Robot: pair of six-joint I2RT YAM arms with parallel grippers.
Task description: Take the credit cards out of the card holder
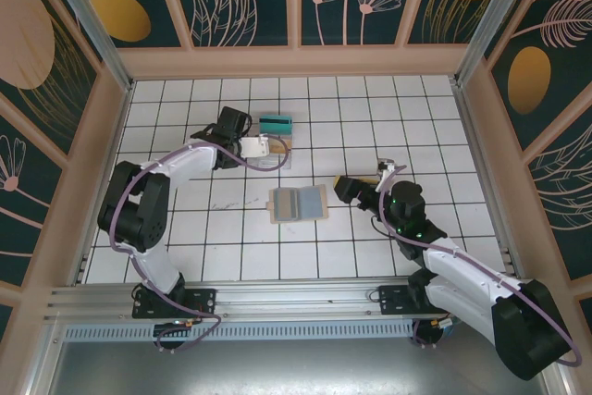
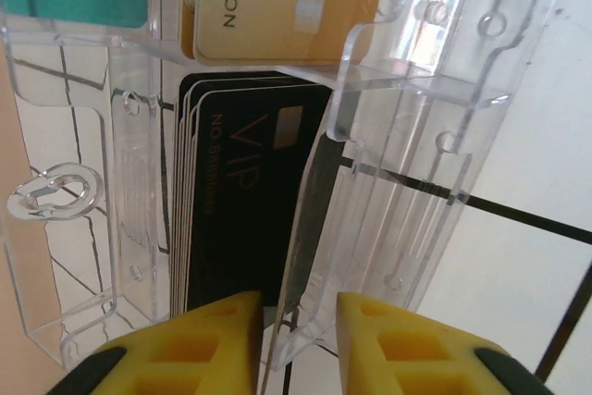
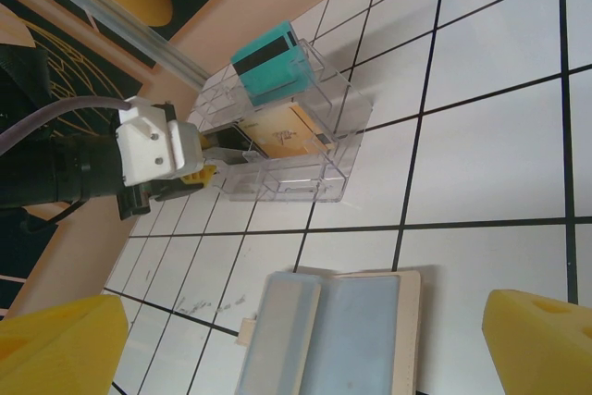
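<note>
left end effector point(image 2: 296, 314) at tray point(image 2: 444, 141) edge, ajar

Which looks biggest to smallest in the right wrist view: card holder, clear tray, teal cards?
Tied first: card holder and clear tray look about alike; the holder is nearer and cut off.
Last: teal cards.

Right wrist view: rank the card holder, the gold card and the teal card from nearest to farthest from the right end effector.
1. The card holder: nearest, lying open on the tiles just ahead of the open right end effector.
2. The gold card: beyond it, in the middle of the clear tray.
3. The teal card: farthest, standing at the tray's far end.
</note>
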